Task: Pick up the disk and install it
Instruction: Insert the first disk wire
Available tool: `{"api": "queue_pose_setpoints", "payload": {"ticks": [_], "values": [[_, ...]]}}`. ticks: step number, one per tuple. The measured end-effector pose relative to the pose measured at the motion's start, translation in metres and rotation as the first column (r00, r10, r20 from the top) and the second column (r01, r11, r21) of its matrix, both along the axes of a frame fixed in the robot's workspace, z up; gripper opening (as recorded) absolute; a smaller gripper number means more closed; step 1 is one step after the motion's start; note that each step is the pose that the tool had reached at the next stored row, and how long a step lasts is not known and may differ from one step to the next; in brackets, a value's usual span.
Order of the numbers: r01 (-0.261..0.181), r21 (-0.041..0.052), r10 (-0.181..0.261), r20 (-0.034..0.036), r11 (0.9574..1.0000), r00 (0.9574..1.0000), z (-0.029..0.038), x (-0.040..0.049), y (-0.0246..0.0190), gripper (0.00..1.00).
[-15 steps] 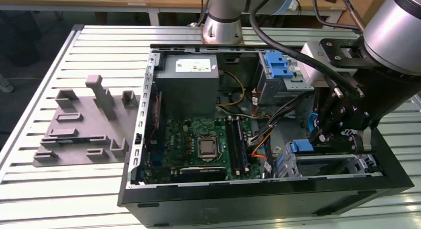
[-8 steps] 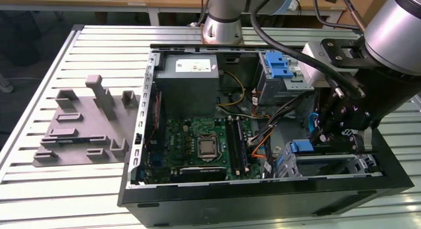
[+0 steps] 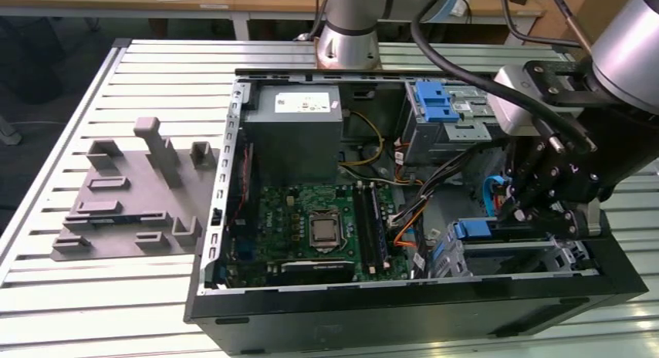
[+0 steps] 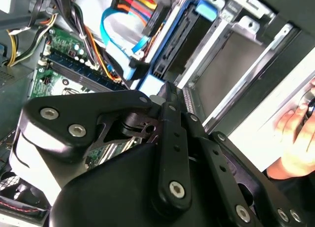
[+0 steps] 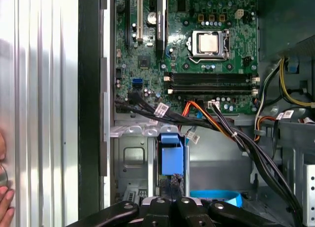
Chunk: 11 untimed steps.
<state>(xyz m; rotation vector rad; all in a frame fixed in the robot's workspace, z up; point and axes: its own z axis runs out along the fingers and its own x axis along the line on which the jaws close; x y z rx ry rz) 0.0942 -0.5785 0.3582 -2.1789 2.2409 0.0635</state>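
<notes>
- My gripper (image 3: 507,215) is down inside the open case (image 3: 412,308), in the near corner on the exterior view's right.
- The disk (image 3: 476,229) stands on edge in the drive cage (image 3: 561,258) in that corner, with its blue bracket end toward the middle of the case. In the exterior view it is just beside my gripper.
- In the first wrist view the disk (image 5: 171,155) shows as a blue tab in a cage slot, with my gripper (image 5: 172,187) right at its end.
- In the second wrist view the disk (image 4: 172,45) is a long dark edge with blue trim, lying in the cage. My gripper (image 4: 167,91) is at its near end.
- My gripper is shut, but I cannot tell whether it is clamped on the disk, because my own linkage covers the contact.
- A blue cable (image 3: 492,192) (image 4: 110,35) (image 5: 216,197) loops just beside the disk.
- The motherboard (image 3: 309,227) (image 5: 187,40) lies flat on the case floor, next to the cage.
- A grey box (image 3: 299,115) with a white sticker sits at the far side of the case.
- A blue latch (image 3: 443,103) sits in the far cage, well apart from the disk.
- A grey fixture (image 3: 134,196) is on the slatted table (image 3: 154,65), to the exterior view's left of the case.
- A hand (image 4: 295,138) (image 5: 5,202) is outside the case wall in both wrist views.
</notes>
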Motion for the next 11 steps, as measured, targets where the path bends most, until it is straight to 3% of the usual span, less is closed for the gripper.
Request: {"api": "queue_pose_setpoints", "payload": {"ticks": [11], "values": [[0.000, 0.0001, 0.000, 0.0000, 1.0000, 1.0000, 0.0027, 0.0048, 0.0018, 0.11]]}}
